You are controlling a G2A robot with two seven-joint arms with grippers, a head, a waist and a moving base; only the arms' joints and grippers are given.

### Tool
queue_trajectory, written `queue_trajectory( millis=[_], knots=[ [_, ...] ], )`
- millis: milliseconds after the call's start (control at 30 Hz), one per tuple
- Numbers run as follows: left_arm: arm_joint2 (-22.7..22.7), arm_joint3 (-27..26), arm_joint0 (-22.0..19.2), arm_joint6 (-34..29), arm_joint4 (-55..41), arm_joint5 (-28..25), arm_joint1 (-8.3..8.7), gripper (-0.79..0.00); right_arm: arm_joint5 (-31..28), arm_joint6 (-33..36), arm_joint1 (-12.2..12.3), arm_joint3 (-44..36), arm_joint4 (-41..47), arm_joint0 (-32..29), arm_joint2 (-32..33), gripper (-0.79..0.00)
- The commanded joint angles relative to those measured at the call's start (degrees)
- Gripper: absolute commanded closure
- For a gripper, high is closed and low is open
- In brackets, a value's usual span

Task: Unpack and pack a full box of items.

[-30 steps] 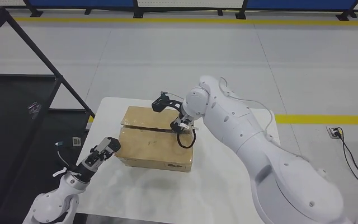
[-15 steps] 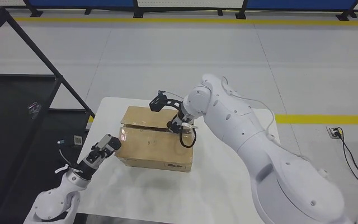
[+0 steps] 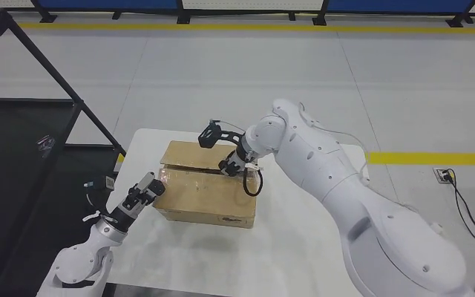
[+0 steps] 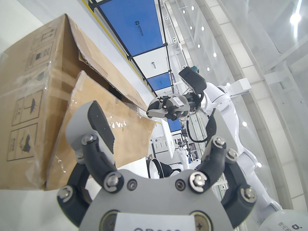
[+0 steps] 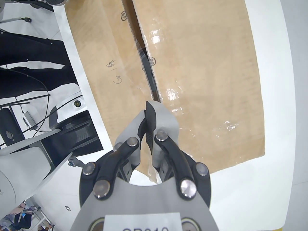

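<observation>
A taped brown cardboard box point(image 3: 200, 189) lies on the white table point(image 3: 297, 245), its two top flaps meeting at a dark seam point(image 5: 144, 56). My right gripper point(image 5: 149, 118) is shut, its tips resting at the end of that seam; a thin strip of clear tape hangs under its fingers. From the left wrist view the right gripper point(image 4: 150, 111) sits at the far end of the box point(image 4: 36, 85), where one flap stands slightly raised. My left gripper point(image 4: 156, 131) is open beside the box's near corner, with nothing between its fingers point(image 4: 101, 126). Seen from above, the left gripper point(image 3: 151, 185) is at the box's left side.
A black metal frame point(image 3: 52, 82) and dark floor area flank the table's left side. The tabletop has bare room in front of the box and to its right. Yellow floor lines point(image 3: 415, 157) run behind.
My left gripper has edged up closer to the box's left corner. The right gripper has shifted slightly left along the seam. The box has not moved.
</observation>
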Motion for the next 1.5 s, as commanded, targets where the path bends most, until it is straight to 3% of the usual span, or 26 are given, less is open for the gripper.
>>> queue_trajectory(
  millis=[0,533,567,633,667,700,1033,1100,1300,1467],
  knots=[
    [0.0,0.0,0.0,0.0,0.1,0.2,-0.02,-0.785,-0.1,-0.1,0.4,-0.6,0.4,0.0,-0.1,0.0],
    [-0.5,1.0,0.4,-0.3,-1.0,-0.9,-0.18,-0.785,-2.6,-2.6,5.4,-7.6,4.1,0.1,-0.6,0.0],
    [-0.5,0.9,0.4,-0.4,-1.1,-1.0,-0.19,-0.785,-2.4,-2.8,5.7,-7.7,4.2,0.2,-0.2,-0.126],
    [-0.6,0.8,0.7,-0.4,-1.2,-1.3,-0.21,-0.785,-0.1,-4.8,6.2,-8.2,3.7,0.3,0.6,-0.274],
    [-0.7,0.6,1.0,-0.4,-1.2,-1.8,-0.21,-0.785,1.3,-6.5,6.4,-8.5,4.3,0.1,1.4,-0.674],
    [-0.9,0.3,1.4,-0.3,-1.3,-2.2,-0.22,-0.785,2.2,-7.8,6.6,-8.6,5.0,-0.1,2.0,-0.785],
    [-5.0,-3.2,8.3,0.6,-3.5,-8.2,-0.14,-0.785,2.1,-8.1,6.6,-8.9,5.1,-0.5,2.0,-0.785],
    [-5.2,-3.4,8.8,0.5,-3.6,-8.3,-0.14,-0.785,-1.1,-9.4,6.8,-10.6,5.2,-2.2,2.3,-0.785],
    [-5.4,-4.0,10.0,0.5,-3.0,-9.3,-0.23,-0.785,-9.6,-9.6,7.6,-13.0,-7.6,-0.2,0.2,-0.785],
    [-5.7,-5.2,11.8,1.0,-2.3,-10.7,-0.33,-0.785,-12.7,-12.7,7.7,-14.6,-14.9,2.2,-6.2,-0.785]
  ],
)
